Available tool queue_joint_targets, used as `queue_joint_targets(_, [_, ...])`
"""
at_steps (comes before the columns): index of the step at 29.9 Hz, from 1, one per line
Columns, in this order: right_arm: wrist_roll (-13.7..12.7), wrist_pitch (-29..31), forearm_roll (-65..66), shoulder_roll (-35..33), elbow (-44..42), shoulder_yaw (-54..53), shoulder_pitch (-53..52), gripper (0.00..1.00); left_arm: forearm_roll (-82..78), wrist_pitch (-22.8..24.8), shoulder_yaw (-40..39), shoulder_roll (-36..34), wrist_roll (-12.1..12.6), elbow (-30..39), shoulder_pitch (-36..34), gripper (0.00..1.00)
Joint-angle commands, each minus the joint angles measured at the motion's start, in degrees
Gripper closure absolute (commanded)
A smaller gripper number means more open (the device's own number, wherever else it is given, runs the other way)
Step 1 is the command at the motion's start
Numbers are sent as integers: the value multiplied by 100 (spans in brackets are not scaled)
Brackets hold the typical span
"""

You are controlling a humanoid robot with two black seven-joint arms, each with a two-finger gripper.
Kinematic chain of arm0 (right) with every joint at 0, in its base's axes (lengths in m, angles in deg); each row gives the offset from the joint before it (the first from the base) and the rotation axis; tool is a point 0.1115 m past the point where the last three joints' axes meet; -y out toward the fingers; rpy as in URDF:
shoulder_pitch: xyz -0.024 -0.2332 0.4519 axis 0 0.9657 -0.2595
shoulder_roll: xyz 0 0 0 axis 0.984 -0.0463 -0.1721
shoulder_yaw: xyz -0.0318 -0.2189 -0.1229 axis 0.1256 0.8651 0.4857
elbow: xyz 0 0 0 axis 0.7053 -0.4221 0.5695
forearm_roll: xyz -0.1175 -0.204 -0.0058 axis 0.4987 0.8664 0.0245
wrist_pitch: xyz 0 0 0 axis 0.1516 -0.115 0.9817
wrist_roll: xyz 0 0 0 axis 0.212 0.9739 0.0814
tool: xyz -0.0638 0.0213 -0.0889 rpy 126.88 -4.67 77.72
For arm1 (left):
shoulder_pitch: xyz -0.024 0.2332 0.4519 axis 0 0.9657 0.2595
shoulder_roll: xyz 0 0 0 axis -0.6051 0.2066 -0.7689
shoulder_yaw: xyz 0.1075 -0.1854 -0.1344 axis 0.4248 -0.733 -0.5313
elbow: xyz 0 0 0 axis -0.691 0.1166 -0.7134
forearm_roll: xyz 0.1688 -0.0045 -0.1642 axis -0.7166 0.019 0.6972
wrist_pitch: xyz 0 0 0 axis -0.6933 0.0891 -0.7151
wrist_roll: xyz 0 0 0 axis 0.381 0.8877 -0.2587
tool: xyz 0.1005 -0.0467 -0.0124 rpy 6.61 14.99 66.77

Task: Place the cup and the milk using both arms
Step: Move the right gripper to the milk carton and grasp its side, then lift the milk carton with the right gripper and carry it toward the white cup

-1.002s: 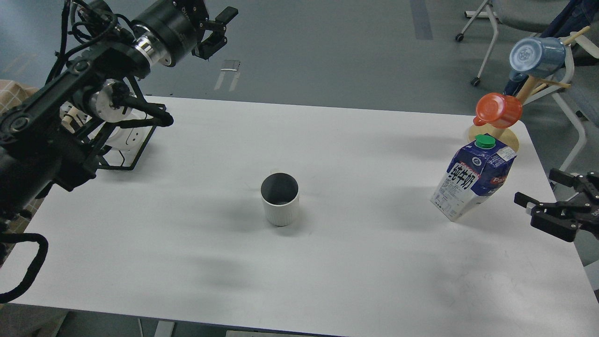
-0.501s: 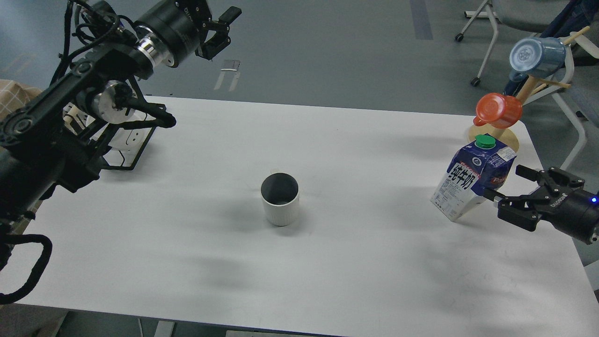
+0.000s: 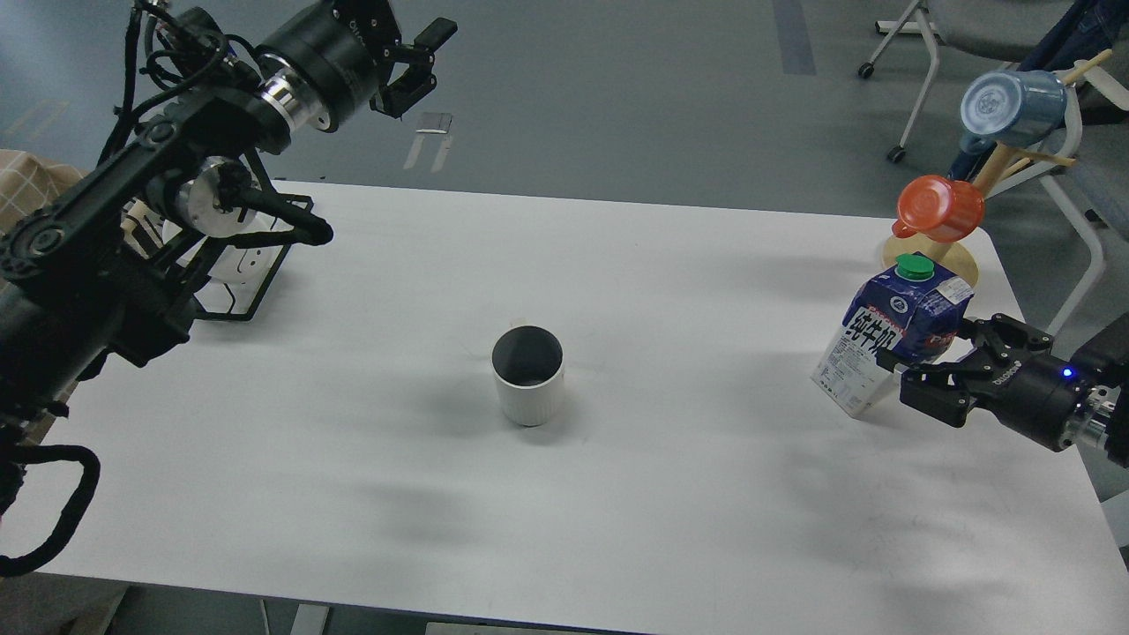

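At far left, the robot's left claw [image 3: 422, 60] is raised high beyond the far edge of the white tabletop [image 3: 670, 494], its two fingers spread apart and gripping nothing. Below that arm, a black wire rack [image 3: 236, 282] with a white object in it sits at the tabletop's left end. Near the middle stands the cup [image 3: 527, 376], a white ribbed mug with a dark inside, upright and alone, well apart from both claws. To the right, the milk [image 3: 893, 334], a dark blue and white carton with a green cap [image 3: 915, 265], stands near the right edge, leaning slightly in this view. The right claw [image 3: 928, 351] reaches in from the right edge at the carton's lower half, fingers parted, one on the near side and one on the far side of the carton; whether they press on it cannot be told. Just behind the carton, a wooden mug stand [image 3: 961, 257] carries an orange mug [image 3: 938, 208] and, higher up, a light blue mug [image 3: 1011, 108]. A wheeled chair [image 3: 935, 35] stands on the grey floor beyond.
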Motion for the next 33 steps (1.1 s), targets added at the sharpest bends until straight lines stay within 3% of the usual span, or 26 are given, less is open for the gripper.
queue_joint_targets(1, [0,0,0,139,-79,-97,6,4,0,1,-6,-7,3,36,19,2])
queue_joint_targets(4, [0,0,0,218,-131,-115,6,6,0,1,-58,-16,3,62,115,2])
queue_joint_targets(8, [0,0,0,307,-140,-115,15,17,0,1,-103,-24,3,141,204,2])
queue_joint_targets(9, [0,0,0,315,-140,-115,15,27,0,1,-111,-33,3,159,221,2])
queue_joint_targets(10, [0,0,9,307,-140,-115,23,32,0,1,-120,-33,3,168,221,2])
queue_joint_targets(11, [0,0,18,307,-140,-106,41,46,0,1,-129,-33,3,168,221,2])
queue_joint_targets(12, [0,0,18,307,-140,-106,67,73,0,1,-129,-33,3,177,221,2])
queue_joint_targets(13, [0,0,18,298,-149,-106,76,90,0,1,-138,-25,3,177,221,2])
queue_joint_targets(14, [0,0,18,280,-140,-106,94,100,0,1,-138,-16,3,177,221,2])
queue_joint_targets(18, [0,0,9,201,-70,-115,111,100,0,1,-138,-7,3,177,230,2])
queue_joint_targets(27, [0,0,9,-510,983,-659,85,100,0,1,-138,2,3,194,283,2])
queue_joint_targets(33, [0,0,18,-511,1283,-844,-38,100,0,10,-138,2,3,194,283,2])
